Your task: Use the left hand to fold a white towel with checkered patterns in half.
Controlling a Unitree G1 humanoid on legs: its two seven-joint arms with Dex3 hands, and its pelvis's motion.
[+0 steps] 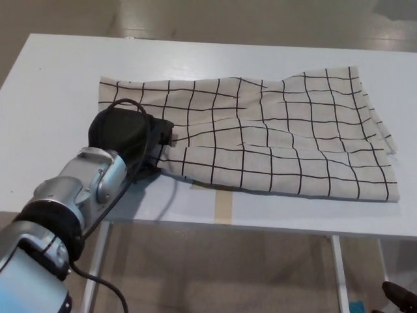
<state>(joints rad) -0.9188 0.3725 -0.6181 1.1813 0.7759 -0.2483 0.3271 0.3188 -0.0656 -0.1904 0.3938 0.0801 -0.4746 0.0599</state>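
The white towel with black checks [273,140] lies spread and wrinkled across the white table [58,85]. My left hand [130,138] rests on the towel's near-left corner, its black fingers curled shut on the cloth there. That corner is hidden under the hand, and the edge beside it is slightly puckered. A black cable loops over the hand's back. Only a dark sliver of my right hand [397,297] shows at the bottom right edge, below the table.
A strip of tan tape [223,205] marks the table's near edge, just in front of the towel. Metal table legs [337,274] and the floor show beneath. Bare tabletop lies left of the towel and behind it.
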